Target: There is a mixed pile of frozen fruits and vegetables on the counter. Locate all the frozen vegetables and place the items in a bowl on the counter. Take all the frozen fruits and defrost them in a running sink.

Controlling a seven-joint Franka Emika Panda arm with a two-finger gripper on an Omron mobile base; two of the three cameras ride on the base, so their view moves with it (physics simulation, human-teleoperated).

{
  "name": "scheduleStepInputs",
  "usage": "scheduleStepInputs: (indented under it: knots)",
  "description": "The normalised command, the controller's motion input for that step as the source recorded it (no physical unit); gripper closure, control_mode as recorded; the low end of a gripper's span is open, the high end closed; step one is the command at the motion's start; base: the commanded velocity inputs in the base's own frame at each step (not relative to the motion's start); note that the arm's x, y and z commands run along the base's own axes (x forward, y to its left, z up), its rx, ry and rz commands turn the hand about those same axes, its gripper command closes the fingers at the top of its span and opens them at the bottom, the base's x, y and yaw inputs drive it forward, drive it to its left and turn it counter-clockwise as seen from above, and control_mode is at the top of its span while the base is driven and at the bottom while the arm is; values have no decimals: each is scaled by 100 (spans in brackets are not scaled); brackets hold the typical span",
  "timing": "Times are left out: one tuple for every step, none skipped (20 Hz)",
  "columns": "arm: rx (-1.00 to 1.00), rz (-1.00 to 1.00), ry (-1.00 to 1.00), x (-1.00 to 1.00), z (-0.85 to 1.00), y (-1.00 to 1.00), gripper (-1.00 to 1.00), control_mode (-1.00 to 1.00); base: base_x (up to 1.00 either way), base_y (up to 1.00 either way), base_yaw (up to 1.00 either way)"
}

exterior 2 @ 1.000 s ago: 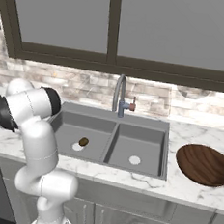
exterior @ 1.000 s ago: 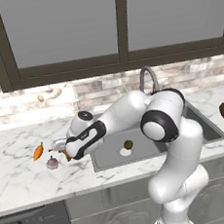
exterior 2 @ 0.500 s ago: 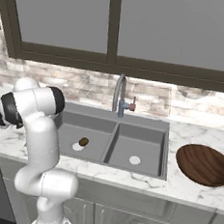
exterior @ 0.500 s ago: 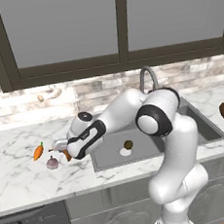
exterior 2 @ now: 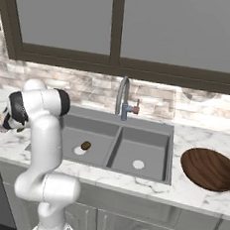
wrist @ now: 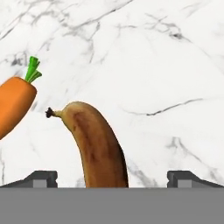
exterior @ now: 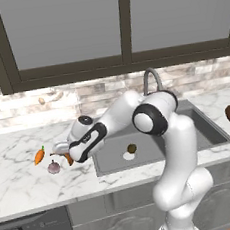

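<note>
The hand is staying at nearly the same height as a second ago, the elbow rising while the gripper (exterior: pixel 69 153) is closing in on the pile at the left of the counter (exterior: pixel 23 182). In the hand view the banana (wrist: pixel 98 148) is lying right between the two finger tips, stem pointing away, and the jaws are standing wide apart on either side of it, gripping nothing yet. The carrot (wrist: pixel 14 103) is sitting just beside it to the left, apart from it. From the left base view the carrot (exterior: pixel 39 155) and the little pinkish bulb (exterior: pixel 53 167) are both resting on the marble, near the hand. The kiwi (exterior: pixel 132 148) is already lying in the left basin of the sink (exterior: pixel 209 132), next to the drain, so one fruit looks dealt with. Over on the right, the wooden bowl (exterior 2: pixel 209 168) is waiting on the counter with nothing in it, well apart from the pile. So this looks like the banana's turn: the next move calls for dropping the last bit, squeezing across the banana's body without nudging the carrot, then carrying it over to the basin.
</note>
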Motion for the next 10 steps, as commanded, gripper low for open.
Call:
scheduleStepInputs:
  knots:
    - [0,0,0,19,-24,23,-100,-100,0,0,0]
    - [-1,0,1,17,-26,25,-100,-100,0,0,0]
    - [-1,0,1,16,-26,25,-100,-100,0,0,0]
    - [-1,0,1,15,-26,25,-100,-100,0,0,0]
    - [-1,0,2,14,-26,27,100,-100,0,0,0]
    - [-1,0,1,12,-25,27,100,-100,0,0,0]
    - [-1,0,1,9,-22,22,100,-100,0,0,0]
    - [0,0,0,5,-20,16,100,-100,0,0,0]
    - [0,0,0,4,-16,11,100,-100,0,0,0]
    - [0,0,0,4,-14,10,100,-100,0,0,0]
